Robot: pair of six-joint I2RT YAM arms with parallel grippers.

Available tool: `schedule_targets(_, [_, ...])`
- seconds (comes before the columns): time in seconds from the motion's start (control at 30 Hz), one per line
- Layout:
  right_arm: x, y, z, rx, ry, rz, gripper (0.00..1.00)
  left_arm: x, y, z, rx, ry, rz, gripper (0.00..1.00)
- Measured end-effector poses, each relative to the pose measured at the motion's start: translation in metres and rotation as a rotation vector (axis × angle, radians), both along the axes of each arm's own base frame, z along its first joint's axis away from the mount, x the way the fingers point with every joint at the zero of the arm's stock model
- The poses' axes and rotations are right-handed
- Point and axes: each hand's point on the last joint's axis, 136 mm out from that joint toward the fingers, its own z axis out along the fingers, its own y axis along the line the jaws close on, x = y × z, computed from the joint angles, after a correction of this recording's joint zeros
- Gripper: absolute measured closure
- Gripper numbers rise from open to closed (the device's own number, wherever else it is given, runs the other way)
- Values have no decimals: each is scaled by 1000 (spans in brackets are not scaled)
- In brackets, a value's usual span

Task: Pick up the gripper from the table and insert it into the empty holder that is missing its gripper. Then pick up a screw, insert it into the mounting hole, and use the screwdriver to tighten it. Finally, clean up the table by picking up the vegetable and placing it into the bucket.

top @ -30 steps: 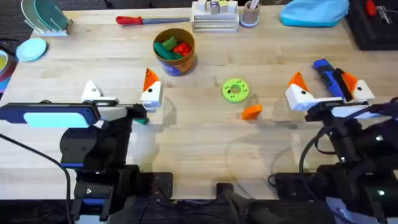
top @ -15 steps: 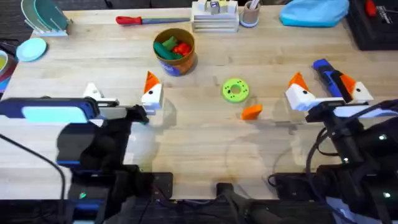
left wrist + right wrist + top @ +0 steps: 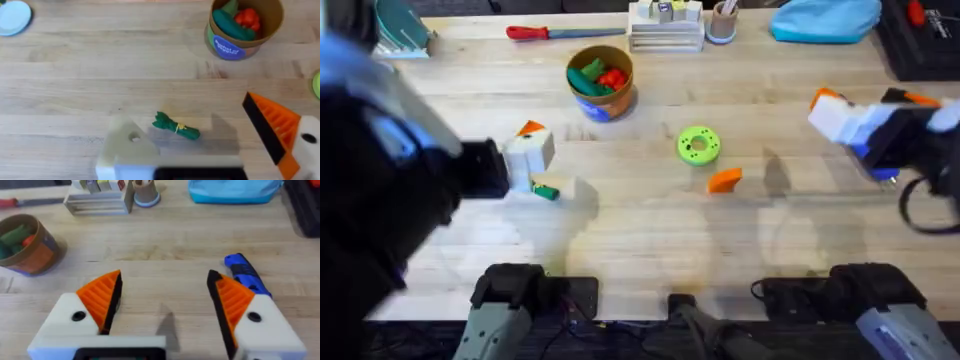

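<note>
**Both my grippers open and empty above the table**

Nearest to me, my left gripper [image 3: 200, 160] is spread wide with nothing between its fingers. One finger carries an orange ribbed pad; the other is the bare white holder [image 3: 127, 150], its mounting hole showing. On the wood just beyond that holder lies the vegetable [image 3: 176, 127], green with a pale band, not touched by either finger.

My right gripper [image 3: 162, 312] is also wide open and holds nothing; both its fingers wear orange pads. The blue screwdriver [image 3: 246, 275] lies on the table right behind one of them.

Out in the middle of the table [image 3: 650, 230] the loose orange gripper [image 3: 724, 179] rests by itself, just beside the flat green ring [image 3: 698, 144].

Farther on stands the bucket [image 3: 601, 82], with red and green toy pieces already inside. At the far edge lie a red-handled file [image 3: 542, 33] and a blue cloth [image 3: 825, 20].
</note>
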Motion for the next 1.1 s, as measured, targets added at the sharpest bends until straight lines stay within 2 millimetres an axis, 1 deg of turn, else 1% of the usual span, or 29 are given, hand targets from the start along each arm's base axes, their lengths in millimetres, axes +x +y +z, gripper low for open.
schedule_targets(0.13, [14, 2, 17, 7, 48, 12, 10, 16, -3, -5, -7, 138, -16, 8])
schedule_targets(0.2, [22, 5, 22, 14, 56, 24, 10, 21, -6, -13, -33, 201, -17, 8])
schedule_targets(0.27, [25, 6, 20, 20, 70, 29, 10, 21, -7, -26, -70, 271, 16, 8])
schedule_targets(0.33, [26, 7, 15, 27, 92, 31, 11, 18, -4, -38, -118, 333, 88, 9])
schedule_targets(0.5, [25, 8, 12, 42, 104, 29, 11, 18, 10, -57, -312, 392, 401, 9])
schedule_targets(0.57, [25, 8, 13, 46, 103, 29, 11, 17, 16, -68, -362, 424, 505, 3])
schedule_targets(0.6, [25, 8, 13, 47, 104, 29, 11, 16, 18, -75, -385, 453, 554, 32])
schedule_targets(0.63, [25, 8, 13, 50, 103, 28, 11, 16, 19, -81, -397, 475, 583, 119])
schedule_targets(0.67, [25, 8, 13, 50, 103, 28, 11, 16, 19, -86, -410, 495, 604, 240])
schedule_targets(0.7, [25, 8, 13, 50, 104, 28, 11, 16, 18, -91, -421, 518, 618, 391])
schedule_targets(0.73, [25, 8, 13, 52, 104, 27, 11, 16, 16, -95, -433, 538, 628, 564])
schedule_targets(0.77, [25, 8, 13, 53, 104, 26, 11, 16, 15, -98, -444, 551, 632, 706])
schedule_targets(0.8, [25, 8, 13, 53, 104, 26, 11, 16, 13, -99, -455, 559, 636, 874])
schedule_targets(0.83, [25, 8, 13, 53, 104, 26, 11, 16, 12, -99, -460, 561, 635, 963])
schedule_targets(0.87, [25, 8, 13, 53, 104, 26, 11, 17, 10, -99, -466, 559, 632, 985])
schedule_targets(0.93, [25, 8, 13, 54, 104, 26, 10, 19, 5, -96, -472, 547, 601, 972])
schedule_targets(0.97, [25, 8, 13, 54, 104, 26, 11, 21, 1, -93, -465, 535, 562, 873])
schedule_targets(1.0, [25, 8, 13, 54, 104, 26, 10, 25, -6, -88, -462, 515, 503, 690])
schedule_targets(1.03, [25, 8, 12, 55, 105, 25, 10, 27, -13, -85, -455, 502, 449, 567])
schedule_targets(1.1, [25, 8, 12, 55, 105, 25, 10, 34, -35, -72, -436, 462, 271, 233])
